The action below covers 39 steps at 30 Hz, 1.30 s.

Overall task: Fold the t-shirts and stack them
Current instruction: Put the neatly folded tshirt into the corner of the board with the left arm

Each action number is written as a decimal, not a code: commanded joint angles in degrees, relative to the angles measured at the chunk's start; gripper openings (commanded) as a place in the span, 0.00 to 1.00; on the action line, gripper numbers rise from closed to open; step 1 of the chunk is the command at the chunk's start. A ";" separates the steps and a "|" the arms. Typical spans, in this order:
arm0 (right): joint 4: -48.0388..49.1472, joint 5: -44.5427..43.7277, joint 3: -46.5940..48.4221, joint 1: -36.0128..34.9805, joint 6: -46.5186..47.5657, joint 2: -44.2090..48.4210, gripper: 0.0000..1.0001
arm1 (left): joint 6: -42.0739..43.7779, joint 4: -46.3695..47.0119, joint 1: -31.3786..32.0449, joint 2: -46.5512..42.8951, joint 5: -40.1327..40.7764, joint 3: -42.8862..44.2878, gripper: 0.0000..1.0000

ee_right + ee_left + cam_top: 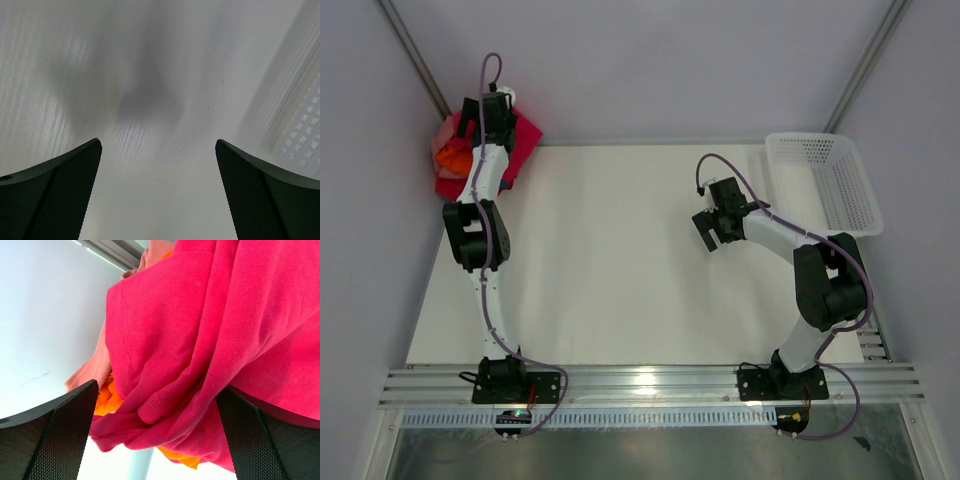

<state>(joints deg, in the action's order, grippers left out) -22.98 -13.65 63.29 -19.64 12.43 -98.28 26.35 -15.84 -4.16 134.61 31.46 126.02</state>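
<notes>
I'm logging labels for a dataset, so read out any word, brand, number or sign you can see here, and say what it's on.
No readable text in any view.
The crimson t-shirt is plain cloth, with no print or tag showing.
The white mesh basket shows no label.
Whether the left arm's base carries a marking is too small to tell.

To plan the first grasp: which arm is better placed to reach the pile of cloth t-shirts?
Left. The left hand, open, hangs at the crimson cloth t-shirt; the right hand, also open, faces white table beside the white plastic mesh basket.
</notes>
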 commanded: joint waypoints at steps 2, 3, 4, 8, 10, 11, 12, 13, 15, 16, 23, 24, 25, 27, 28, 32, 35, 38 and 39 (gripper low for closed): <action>0.75 0.82 -0.36 0.39 -1.09 3.09 0.99 | 3.00 0.98 -1.46 -1.54 3.77 3.27 0.99; 0.75 0.99 -0.36 0.48 -1.09 3.18 0.99 | 3.70 2.81 -1.72 -1.19 4.13 2.66 0.99; 0.66 1.34 -0.44 0.48 -1.17 3.27 0.99 | 4.41 3.44 -1.99 -0.32 4.13 2.57 0.98; 0.57 1.52 -0.44 0.83 -1.26 3.36 0.99 | 4.94 4.41 -4.45 1.97 4.57 3.00 0.11; 0.57 1.61 -0.44 1.00 -1.35 3.36 0.99 | 5.29 2.75 -5.32 3.55 4.31 4.58 0.00; 0.57 1.70 -0.44 1.09 -1.35 3.36 0.99 | 5.64 2.48 -5.50 3.99 4.57 4.76 0.00; 0.57 1.78 -0.44 1.09 -1.44 3.18 0.99 | 6.69 2.74 -5.68 4.26 5.18 4.50 0.00; 0.48 1.78 -0.44 1.18 -1.44 3.27 0.99 | 6.87 3.44 -5.94 4.52 4.93 3.89 0.00; 0.48 1.78 -0.44 1.18 -1.44 3.18 0.99 | 6.44 3.18 -6.91 4.52 4.49 3.80 0.00; 0.48 1.87 -0.36 1.27 -1.44 3.18 0.99 | 5.83 3.01 -7.26 4.52 4.31 3.89 0.00; 0.40 2.22 -0.53 1.36 -1.61 3.36 0.99 | 4.59 3.19 -11.12 5.93 6.50 5.37 0.00; 0.48 2.40 -0.53 1.44 -1.62 3.36 0.99 | 4.24 2.83 -11.56 6.63 6.51 6.25 0.00; 0.40 2.49 -0.53 1.36 -1.62 3.44 1.00 | 3.80 2.48 -12.44 6.72 6.68 6.43 0.00; 0.31 2.66 -0.53 1.36 -1.70 3.45 0.99 | 2.75 2.13 -13.24 6.72 7.03 5.73 0.00; 0.31 2.66 -0.53 1.36 -1.70 3.45 0.99 | 2.22 1.86 -14.11 6.64 7.12 5.56 0.00; 0.31 2.93 -0.62 1.36 -1.70 3.80 0.99 | -0.06 0.89 -15.87 6.11 7.12 3.98 0.00; 0.31 3.28 -0.62 1.36 -1.79 3.71 0.99 | -0.42 1.60 -16.05 5.41 7.12 1.17 0.00; 0.13 3.72 -0.53 1.45 -1.88 3.53 0.99 | -2.61 0.20 -16.05 4.79 5.19 -0.24 0.00; 0.13 3.81 -0.53 1.36 -1.79 3.45 0.99 | -3.66 -0.42 -15.96 4.70 4.32 -0.33 0.00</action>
<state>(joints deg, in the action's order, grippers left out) -23.05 -10.76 62.83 -18.52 11.77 -97.73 25.69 -13.72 -17.43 140.62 34.30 127.31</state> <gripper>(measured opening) 0.994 0.012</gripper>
